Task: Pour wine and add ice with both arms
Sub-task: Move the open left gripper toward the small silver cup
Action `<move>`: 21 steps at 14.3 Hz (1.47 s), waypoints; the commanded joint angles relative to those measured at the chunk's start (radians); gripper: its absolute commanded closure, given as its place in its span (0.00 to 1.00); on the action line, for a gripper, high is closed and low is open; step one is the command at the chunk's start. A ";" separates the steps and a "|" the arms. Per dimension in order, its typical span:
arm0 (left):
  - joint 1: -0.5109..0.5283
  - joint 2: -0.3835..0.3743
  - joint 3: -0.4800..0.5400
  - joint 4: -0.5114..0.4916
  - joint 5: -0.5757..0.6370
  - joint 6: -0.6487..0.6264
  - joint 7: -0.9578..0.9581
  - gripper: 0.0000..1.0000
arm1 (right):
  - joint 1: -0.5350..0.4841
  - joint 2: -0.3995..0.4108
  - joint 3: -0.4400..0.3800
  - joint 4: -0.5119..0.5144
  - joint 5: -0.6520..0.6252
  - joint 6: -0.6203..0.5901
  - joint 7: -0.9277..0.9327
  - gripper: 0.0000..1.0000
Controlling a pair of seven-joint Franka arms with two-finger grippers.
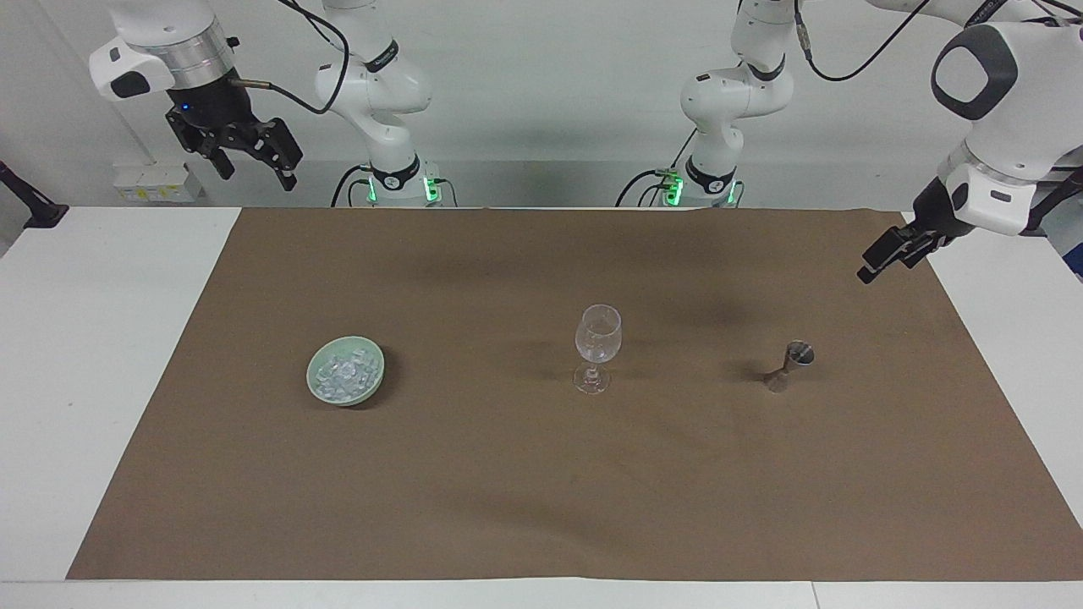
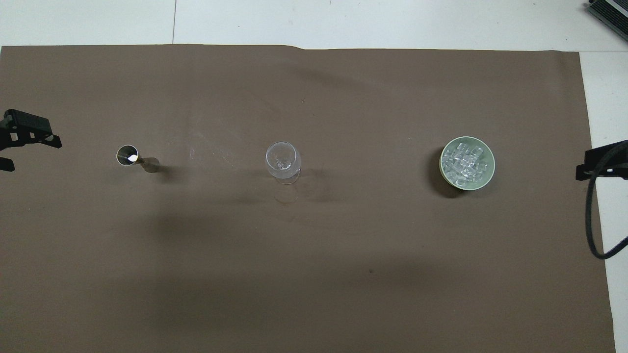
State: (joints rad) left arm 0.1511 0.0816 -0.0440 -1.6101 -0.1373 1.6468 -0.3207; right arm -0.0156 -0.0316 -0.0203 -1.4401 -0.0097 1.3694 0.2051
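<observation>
Left tool (image 1: 880,258) over the brown mat's (image 1: 541,474) edge and right tool (image 1: 245,156), raised, both gape wide, holding nothing.

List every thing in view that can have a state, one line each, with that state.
Stemmed glass: upright, empty.
Metal measuring cup: upright on the brown mat.
Green bowl: upright, holds the ice.
Left gripper: open, empty, in the air over the mat's edge.
Right gripper: open, empty, raised, waiting.
</observation>
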 commanded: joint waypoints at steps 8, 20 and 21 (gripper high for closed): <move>0.116 0.144 -0.005 0.038 -0.260 -0.105 -0.535 0.00 | -0.009 -0.014 0.005 -0.008 0.008 -0.004 -0.023 0.00; 0.315 0.454 -0.226 0.357 -0.251 -0.279 -0.841 0.00 | -0.009 -0.013 0.005 -0.008 0.008 -0.004 -0.023 0.00; 0.315 0.464 -0.256 0.364 -0.227 -0.275 -0.912 0.00 | -0.009 -0.013 0.005 -0.010 0.008 -0.004 -0.023 0.00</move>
State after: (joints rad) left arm 0.4629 0.4957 -0.2492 -1.3258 -0.4144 1.4104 -1.1131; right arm -0.0156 -0.0316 -0.0203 -1.4401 -0.0097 1.3694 0.2051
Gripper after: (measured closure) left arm 0.000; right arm 0.000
